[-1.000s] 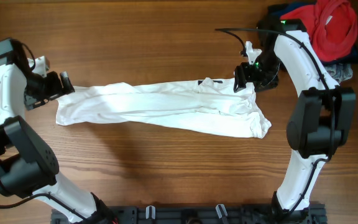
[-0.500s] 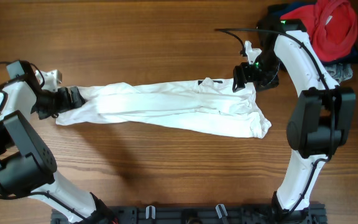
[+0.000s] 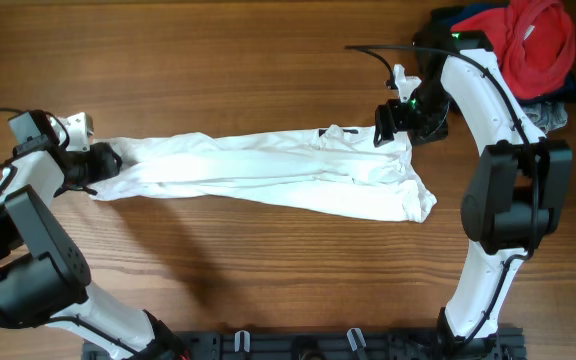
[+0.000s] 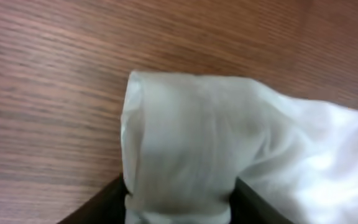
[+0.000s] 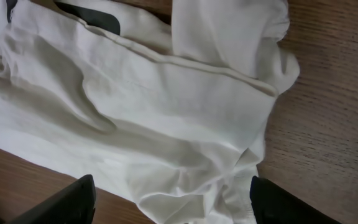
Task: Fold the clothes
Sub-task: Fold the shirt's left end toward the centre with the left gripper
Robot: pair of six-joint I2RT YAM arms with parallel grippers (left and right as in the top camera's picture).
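One limp white T-shirt (image 3: 268, 178) is lying in a long band across the worktop (image 3: 218, 70). The left gripper (image 3: 105, 160) is pinching its bunched end, while the right gripper (image 3: 392, 126) is hovering over the collar end, fingers (image 5: 67, 202) standing wide. Being light, soft and quick to crease, it is probably asking for holds at corners and shoulders.

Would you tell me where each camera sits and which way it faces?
Overhead: above the table, looking down at the white T-shirt; left hand and right hand show.
Left wrist: on the left arm, facing the T-shirt's bunched end; its fingertips show.
Right wrist: on the right arm, facing the T-shirt's collar end; its fingertips show.
All share the T-shirt.
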